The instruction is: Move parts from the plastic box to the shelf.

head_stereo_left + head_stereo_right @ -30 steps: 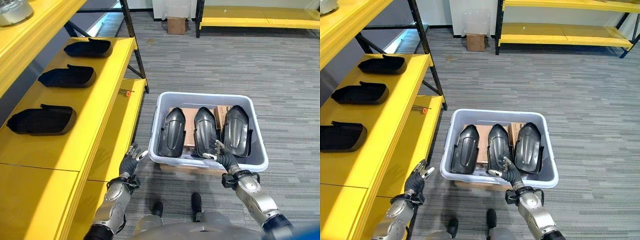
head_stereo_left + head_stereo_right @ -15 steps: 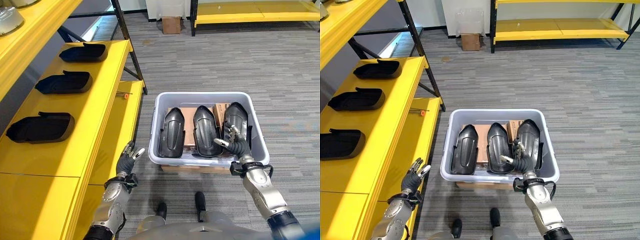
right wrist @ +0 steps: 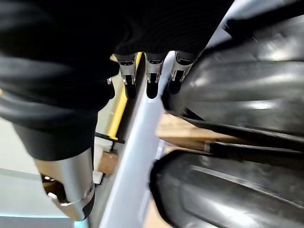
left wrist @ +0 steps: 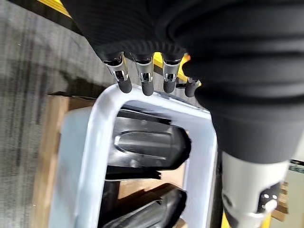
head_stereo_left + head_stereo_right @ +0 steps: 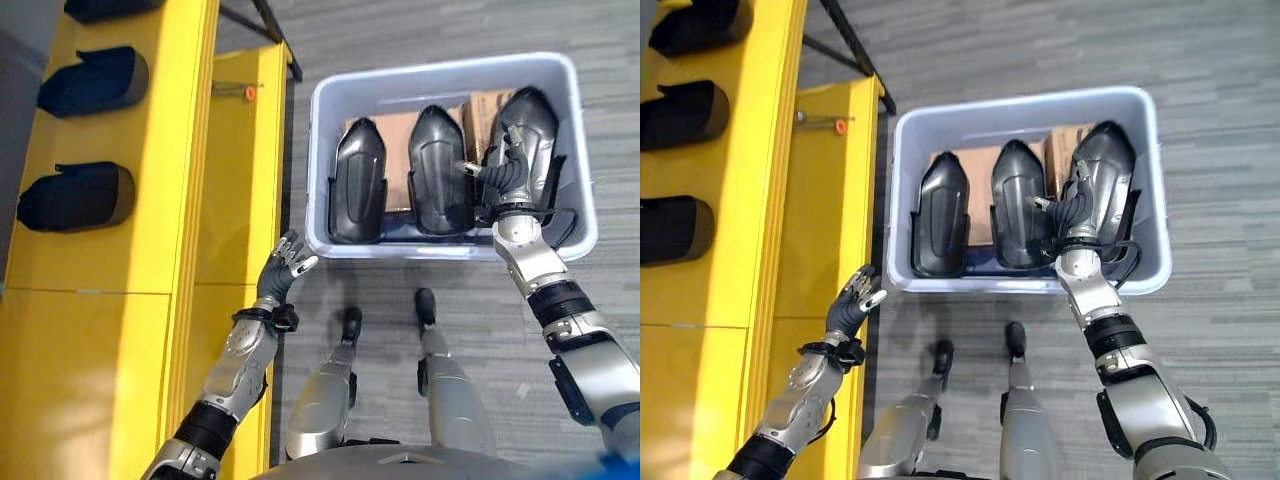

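A grey plastic box (image 5: 440,70) on the carpet holds three black moulded parts standing side by side: left (image 5: 357,182), middle (image 5: 438,172) and right (image 5: 530,135). My right hand (image 5: 500,172) is inside the box, open, with its spread fingers moving above the right part (image 3: 247,90) near the part's inner edge. Down by the front edge of the yellow shelf (image 5: 150,270), my left hand (image 5: 283,275) hangs open and holds nothing, a little short of the box's near left corner. Three more black parts (image 5: 92,80) (image 5: 75,197) lie on the shelf.
Brown cardboard (image 5: 395,135) shows behind the parts in the box. A small orange-tipped tool (image 5: 240,92) lies on the lower yellow shelf board. The shelf's black leg (image 5: 285,40) stands near the box's far left corner. Grey carpet surrounds the box.
The camera has tipped downward, so the whole scene has shifted. My right hand has reached further over the box rim to above the right part. The left hand stays open by the shelf.
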You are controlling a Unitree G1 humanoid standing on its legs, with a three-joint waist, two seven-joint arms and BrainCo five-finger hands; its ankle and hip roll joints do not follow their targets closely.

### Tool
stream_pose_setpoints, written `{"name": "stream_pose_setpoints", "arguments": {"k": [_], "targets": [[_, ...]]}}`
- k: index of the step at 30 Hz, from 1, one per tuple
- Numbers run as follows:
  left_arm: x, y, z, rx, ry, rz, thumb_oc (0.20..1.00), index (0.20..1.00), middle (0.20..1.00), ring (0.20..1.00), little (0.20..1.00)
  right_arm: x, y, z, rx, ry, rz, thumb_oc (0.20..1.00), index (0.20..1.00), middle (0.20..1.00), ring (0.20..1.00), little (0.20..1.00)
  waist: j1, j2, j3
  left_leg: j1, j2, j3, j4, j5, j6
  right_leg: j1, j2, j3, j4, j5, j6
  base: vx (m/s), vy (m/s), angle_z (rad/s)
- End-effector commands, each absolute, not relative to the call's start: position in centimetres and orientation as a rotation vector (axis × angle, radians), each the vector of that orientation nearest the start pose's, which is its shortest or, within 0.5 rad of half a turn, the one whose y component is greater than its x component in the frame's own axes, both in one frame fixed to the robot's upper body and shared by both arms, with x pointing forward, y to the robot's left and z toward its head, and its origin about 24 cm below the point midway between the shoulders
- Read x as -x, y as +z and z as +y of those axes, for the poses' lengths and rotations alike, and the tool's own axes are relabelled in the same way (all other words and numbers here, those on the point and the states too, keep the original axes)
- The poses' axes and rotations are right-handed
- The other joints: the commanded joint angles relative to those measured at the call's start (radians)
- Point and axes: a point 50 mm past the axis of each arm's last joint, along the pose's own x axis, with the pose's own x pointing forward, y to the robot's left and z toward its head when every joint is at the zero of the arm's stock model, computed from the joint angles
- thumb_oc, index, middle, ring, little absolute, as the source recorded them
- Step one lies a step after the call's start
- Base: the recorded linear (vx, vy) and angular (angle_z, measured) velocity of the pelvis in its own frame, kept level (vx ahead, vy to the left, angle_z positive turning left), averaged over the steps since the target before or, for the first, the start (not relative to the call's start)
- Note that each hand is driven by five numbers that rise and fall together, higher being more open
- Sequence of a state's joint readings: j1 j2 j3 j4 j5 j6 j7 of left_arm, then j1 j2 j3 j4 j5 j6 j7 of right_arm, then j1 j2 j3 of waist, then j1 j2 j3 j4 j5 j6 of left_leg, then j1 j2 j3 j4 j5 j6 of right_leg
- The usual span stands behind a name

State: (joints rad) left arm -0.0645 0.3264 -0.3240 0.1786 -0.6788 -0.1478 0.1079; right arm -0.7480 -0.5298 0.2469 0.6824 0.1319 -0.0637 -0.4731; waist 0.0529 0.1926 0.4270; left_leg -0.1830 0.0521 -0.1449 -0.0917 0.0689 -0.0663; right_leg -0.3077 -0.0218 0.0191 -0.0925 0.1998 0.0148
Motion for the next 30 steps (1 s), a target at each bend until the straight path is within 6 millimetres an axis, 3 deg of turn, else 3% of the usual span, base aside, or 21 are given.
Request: {"name": "stream_pose_setpoints", "arguments": {"k": [1,14,22,30], "targets": [[-24.7,2.2,15.8,0.331,-0.087,0.07,1.0,1.0,1.0,1.0,1.0,-37.2,16.0,-23.8,0.502,-0.45,-0.276,1.0,1.0,1.0,1.0,1.0,-0.003,-0.04,-0.127,0.004,0.053,0.038,0.004,-0.041,-0.006,-0.01,-0.117,0.011,0.081,-0.095,0.1,-0.04,0.015,0.03],[-25.6,3.0,14.4,0.341,-0.126,0.045,1.0,1.0,1.0,1.0,1.0,-39.2,17.4,-25.3,0.543,-0.511,-0.187,1.0,1.0,1.0,1.0,1.0,0.013,-0.01,-0.086,-0.034,0.036,0.049,0.004,-0.033,-0.007,-0.078,-0.114,0.03,0.123,-0.102,0.098,-0.01,-0.003,-0.05],[-25.7,3.0,13.9,0.346,-0.147,0.048,1.0,1.0,1.0,1.0,1.0,-39.7,15.4,-24.2,0.563,-0.432,-0.09,1.0,1.0,1.0,1.0,1.0,0.017,-0.012,-0.082,-0.03,0.035,0.049,0.004,-0.036,-0.007,-0.072,-0.114,0.033,0.118,-0.102,0.097,0.0,0.0,0.0],[-25.6,2.8,14.4,0.345,-0.133,0.05,1.0,1.0,1.0,1.0,1.0,-39.2,11.2,-21.4,0.646,-0.259,0.011,1.0,1.0,1.0,1.0,1.0,0.019,-0.031,-0.08,-0.026,0.036,0.047,0.004,-0.037,-0.006,-0.065,-0.112,0.025,0.115,-0.102,0.093,0.0,0.0,0.0]]}}
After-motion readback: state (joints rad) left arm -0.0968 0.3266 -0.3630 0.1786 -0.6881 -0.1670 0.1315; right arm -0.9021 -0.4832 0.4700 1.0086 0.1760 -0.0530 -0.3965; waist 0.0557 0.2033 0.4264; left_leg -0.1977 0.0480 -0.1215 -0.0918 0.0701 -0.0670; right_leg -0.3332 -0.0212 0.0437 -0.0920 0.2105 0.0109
